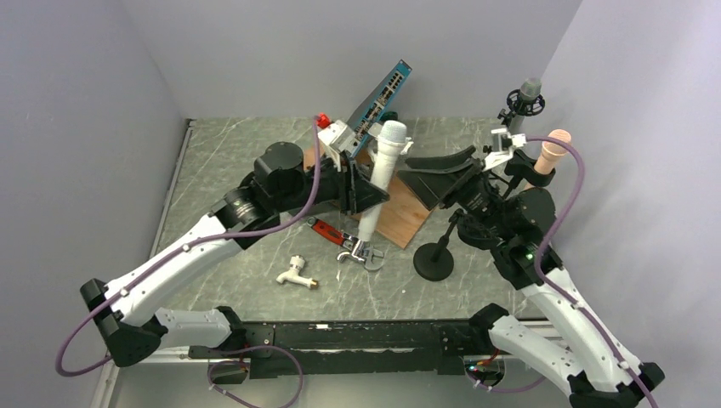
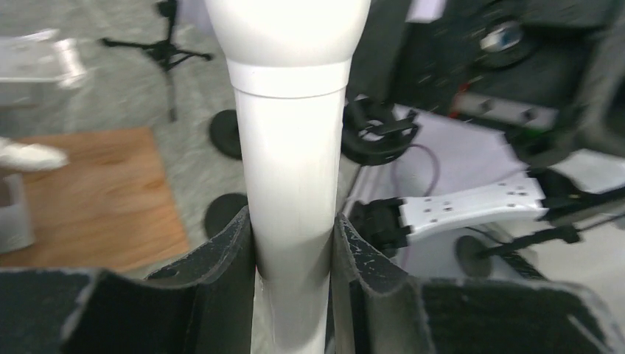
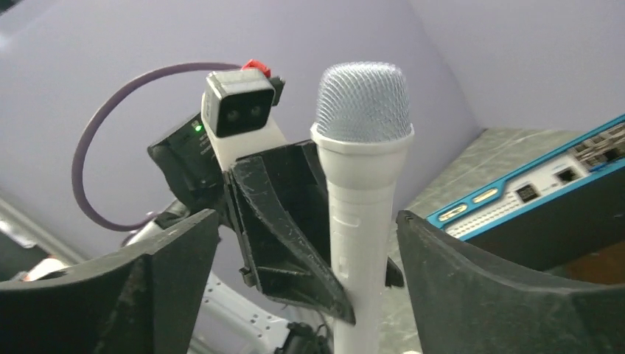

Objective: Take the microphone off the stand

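Note:
My left gripper (image 1: 372, 192) is shut on the body of the white microphone (image 1: 384, 170), which stands nearly upright, mesh head up, above the table. The left wrist view shows the microphone (image 2: 291, 147) clamped between both pads (image 2: 236, 251). The black stand (image 1: 434, 262), a round base with a thin stem, is on the table to the microphone's right and apart from it. My right gripper (image 1: 406, 170) is open and empty, its jaws spread wide just right of the microphone. In the right wrist view the microphone (image 3: 361, 199) rises between the spread fingers, and the right gripper (image 3: 309, 251) does not touch it.
A wooden board (image 1: 406, 219) lies under the microphone. A blue network switch (image 1: 379, 96) leans at the back. A red-handled wrench (image 1: 344, 242) and a white tap fitting (image 1: 297, 274) lie in front. A grey microphone on a mount (image 1: 527, 98) and a pink one (image 1: 553, 153) stand at the back right.

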`<state>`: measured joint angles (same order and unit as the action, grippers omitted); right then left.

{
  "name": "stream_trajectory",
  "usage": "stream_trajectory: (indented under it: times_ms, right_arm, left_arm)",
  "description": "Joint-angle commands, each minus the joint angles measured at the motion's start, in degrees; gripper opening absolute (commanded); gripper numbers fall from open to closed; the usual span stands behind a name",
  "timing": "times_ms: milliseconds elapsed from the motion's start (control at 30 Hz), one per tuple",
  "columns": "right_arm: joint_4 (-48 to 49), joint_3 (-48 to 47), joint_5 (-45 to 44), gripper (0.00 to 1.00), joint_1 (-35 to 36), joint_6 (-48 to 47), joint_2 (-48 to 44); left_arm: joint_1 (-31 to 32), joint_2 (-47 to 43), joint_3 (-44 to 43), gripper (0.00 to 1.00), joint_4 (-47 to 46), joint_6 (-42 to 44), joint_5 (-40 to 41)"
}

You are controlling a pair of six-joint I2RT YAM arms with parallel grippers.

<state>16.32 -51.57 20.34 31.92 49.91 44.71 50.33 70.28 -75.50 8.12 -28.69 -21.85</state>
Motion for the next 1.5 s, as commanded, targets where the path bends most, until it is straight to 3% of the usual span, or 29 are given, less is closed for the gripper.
stream_trajectory:
  times_ms: [0, 133, 267, 367, 533, 600, 700, 867, 1100, 1267, 1467]
  right_arm:
    - [-13.25, -7.3, -6.82, 0.97, 0.11, -11.0, -3.59]
    - [-21.77, -11.23, -12.42, 1.0, 0.05, -17.81, -6.32]
    - [-26.2, -12.78, -17.4, 1.0, 0.05, -22.76, -10.61]
    - [-29.63, -13.99, -21.9, 1.0, 0.02, -26.13, -13.57]
    - [-36.66, -16.87, -26.39, 1.0, 0.01, -31.36, -14.77]
    - [-38.61, -17.31, -26.91, 1.0, 0.06, -32.13, -14.95]
    - [-40.96, -17.57, -26.18, 1.0, 0.07, -32.41, -15.06]
    - [-44.76, -17.93, -26.93, 1.0, 0.09, -33.05, -16.55]
    - [-48.12, -19.09, -31.99, 1.0, 0.04, -35.7, -19.33]
    - [-49.5, -20.32, -32.95, 1.0, 0.04, -36.03, -18.86]
    - [-48.4, -20.14, -30.61, 1.0, 0.0, -34.88, -16.54]
  left_arm:
    - [-0.4, -6.8, -5.21, 0.0, 14.52, 10.43, 11.38]
    - [-1.22, -12.37, -8.07, 0.0, 24.66, 14.31, 20.74]
    - [-4.56, -15.48, -11.78, 0.0, 38.39, 16.01, 37.35]
    - [-13.91, -18.05, -10.25, 0.0, 42.22, 16.57, 41.26]
    - [-28.55, -19.39, -2.27, 0.0, 38.43, 18.82, 41.58]
    - [-34.25, -18.12, 2.41, 0.0, 34.26, 19.35, 40.0]
    - [-43.72, -12.53, 5.72, 0.0, 29.46, 18.26, 30.67]
    - [-53.16, 5.02, 5.28, 0.0, 24.11, 20.06, 17.47]
    - [-53.97, 30.72, -8.67, 0.0, 31.69, 26.7, 4.56]
    - [-53.93, 34.79, -5.26, 0.0, 27.52, 27.6, 0.94]
    - [-53.84, 43.47, -10.17, 0.0, 32.5, 27.83, -0.93]
